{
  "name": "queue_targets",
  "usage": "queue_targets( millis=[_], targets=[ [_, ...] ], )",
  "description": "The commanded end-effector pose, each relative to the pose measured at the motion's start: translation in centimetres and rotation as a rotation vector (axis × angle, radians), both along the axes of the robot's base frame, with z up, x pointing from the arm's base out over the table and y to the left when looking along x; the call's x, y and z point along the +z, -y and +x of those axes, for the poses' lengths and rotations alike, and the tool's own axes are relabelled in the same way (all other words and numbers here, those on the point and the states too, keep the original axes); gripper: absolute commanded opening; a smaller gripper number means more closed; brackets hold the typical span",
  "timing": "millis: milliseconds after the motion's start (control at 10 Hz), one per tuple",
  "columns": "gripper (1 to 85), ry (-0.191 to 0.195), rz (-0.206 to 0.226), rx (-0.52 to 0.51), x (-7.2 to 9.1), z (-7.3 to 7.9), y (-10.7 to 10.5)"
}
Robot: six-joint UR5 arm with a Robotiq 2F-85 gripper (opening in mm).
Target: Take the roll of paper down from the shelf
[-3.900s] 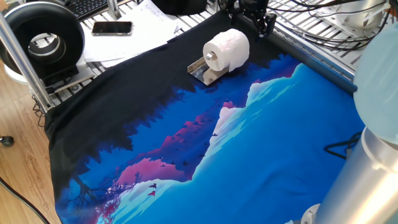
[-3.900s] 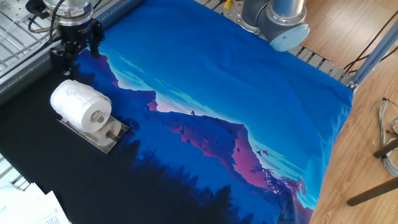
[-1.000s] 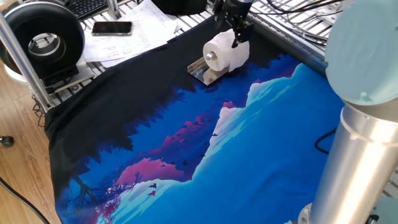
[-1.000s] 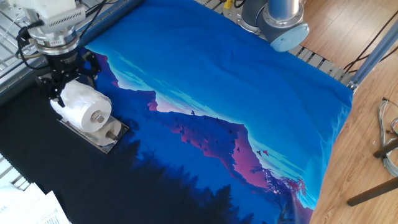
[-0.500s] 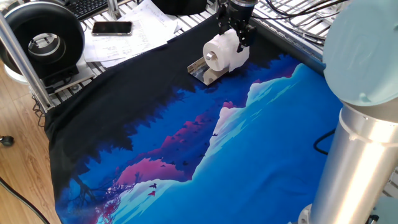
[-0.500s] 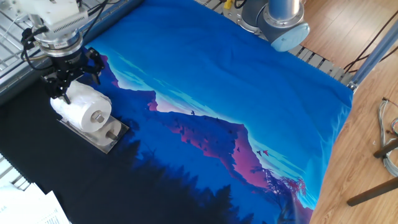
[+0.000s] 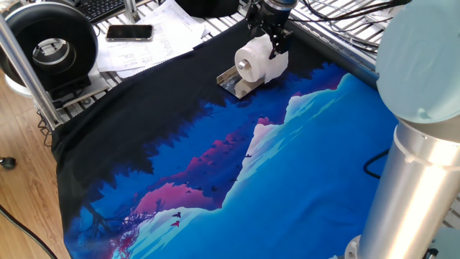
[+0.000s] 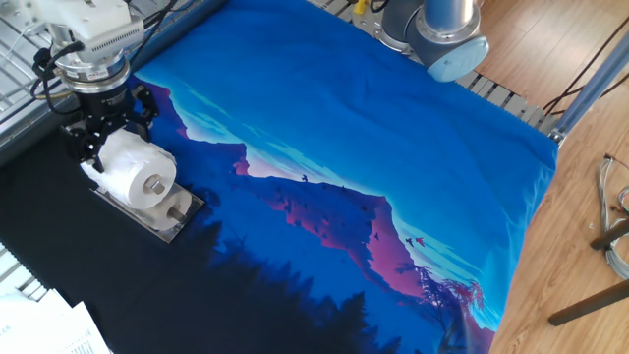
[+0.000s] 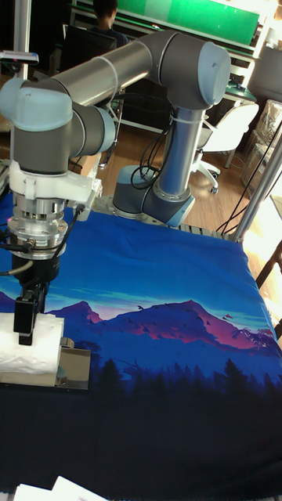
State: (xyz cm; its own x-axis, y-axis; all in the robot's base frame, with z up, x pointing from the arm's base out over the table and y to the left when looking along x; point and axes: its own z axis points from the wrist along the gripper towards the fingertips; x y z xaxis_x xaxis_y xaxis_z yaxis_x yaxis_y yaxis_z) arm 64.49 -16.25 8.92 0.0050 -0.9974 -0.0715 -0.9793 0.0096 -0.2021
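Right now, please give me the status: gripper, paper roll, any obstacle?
Gripper over roll of paper, fingers straddling its rear end; closure unclear. Roll on the shelf, not lifted. Nothing in the way.

In the tall fixed view, the roll of paper (image 9: 30, 351) at the lower left is cut off by the frame's left edge, and a black finger (image 9: 26, 316) of the gripper (image 9: 27, 329) covers part of its top. The second finger is not visible there. The shelf (image 9: 72, 368) shows only as a shiny plate beside the roll; its rail is hidden. In the one fixed view, the gripper (image 7: 272, 44) hides the roll's (image 7: 263, 57) far end.
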Motion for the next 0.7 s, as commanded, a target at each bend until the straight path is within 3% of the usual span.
queue_targets(
  millis=[0,300,600],
  targets=[
    [85.0,0.008,0.022,0.012,-0.3,0.3,-0.5],
    [85.0,-0.034,0.029,0.006,-0.8,-0.8,-0.7],
    [85.0,-0.045,0.051,0.006,-1.0,-1.0,-1.1]
  ],
)
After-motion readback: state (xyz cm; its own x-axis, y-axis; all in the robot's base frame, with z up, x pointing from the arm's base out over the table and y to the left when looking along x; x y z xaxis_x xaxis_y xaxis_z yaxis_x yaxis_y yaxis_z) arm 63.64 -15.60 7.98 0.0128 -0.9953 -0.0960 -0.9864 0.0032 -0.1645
